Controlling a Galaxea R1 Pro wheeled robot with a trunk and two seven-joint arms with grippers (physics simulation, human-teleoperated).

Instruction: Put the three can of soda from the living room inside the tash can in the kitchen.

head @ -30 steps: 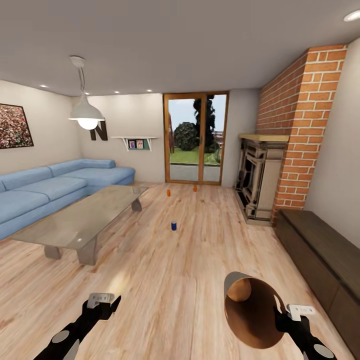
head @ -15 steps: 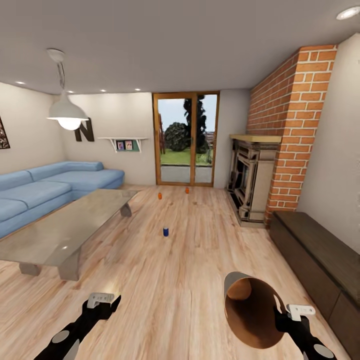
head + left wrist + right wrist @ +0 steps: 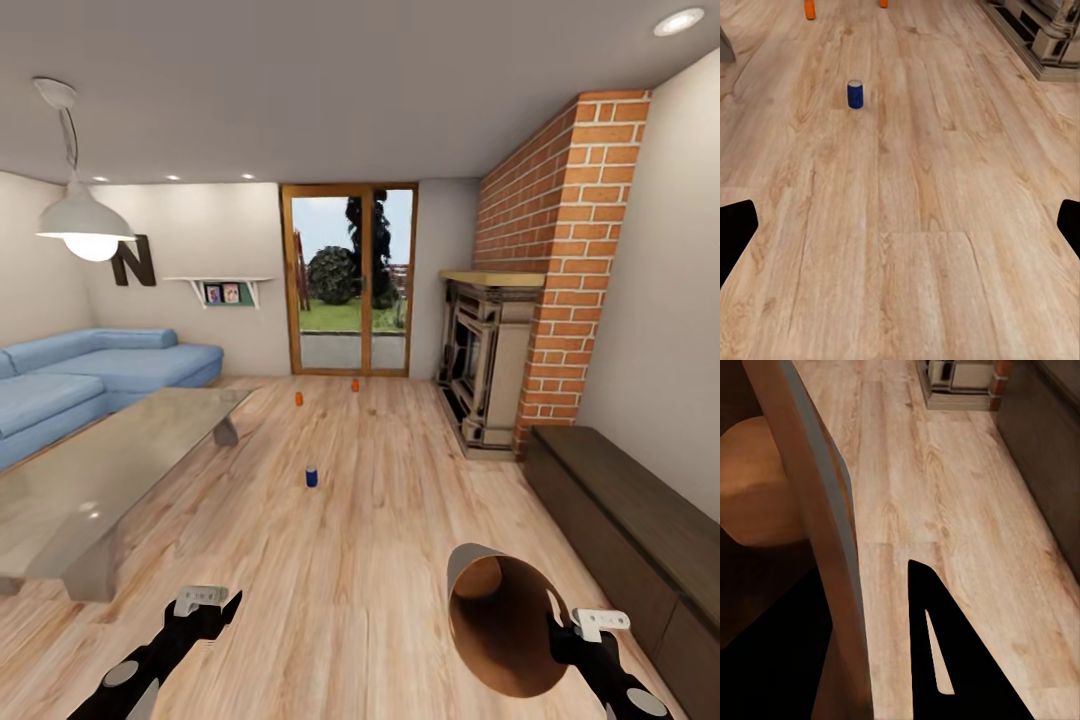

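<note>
Dark blue soda can with pale top [image 3: 311, 476], upright on the light wood plank floor [image 3: 380, 560], long axis vertical, straight ahead of the left gripper [image 3: 208, 600] and a little toward the robot's right of it; well apart, with bare boards between. Same can in the left wrist view [image 3: 855, 94], centred slightly off the line between the two dark fingertips [image 3: 735, 229] at the frame's edges. Left gripper spread wide and empty. Clearly the nearer arm for this can, by judgement.

Two bright orange soda cans beyond it: one [image 3: 298, 398] and the other [image 3: 354, 385], both upright, near the wooden-framed glass garden doors [image 3: 350, 290], farther off than the blue one.

Pale grey tapered trash can with tan-brown inside [image 3: 505, 625] held at the right gripper [image 3: 590, 628], tipped so its mouth faces the head camera. In the right wrist view, the bin's rim wall [image 3: 817, 510] pinched between dark fingers [image 3: 945, 660], one inside the bin and one outside. Right arm therefore occupied.

Around: glass-topped coffee table [image 3: 90, 480] to the left, near the route but not across it; blue sofa [image 3: 90, 370] behind that; carved stone fireplace [image 3: 485, 365] with brick chimney [image 3: 560, 250] and dark low wooden cabinet [image 3: 630, 520] along the right. Nothing standing between left gripper and blue can; probably more driving forward needed before any reach.
</note>
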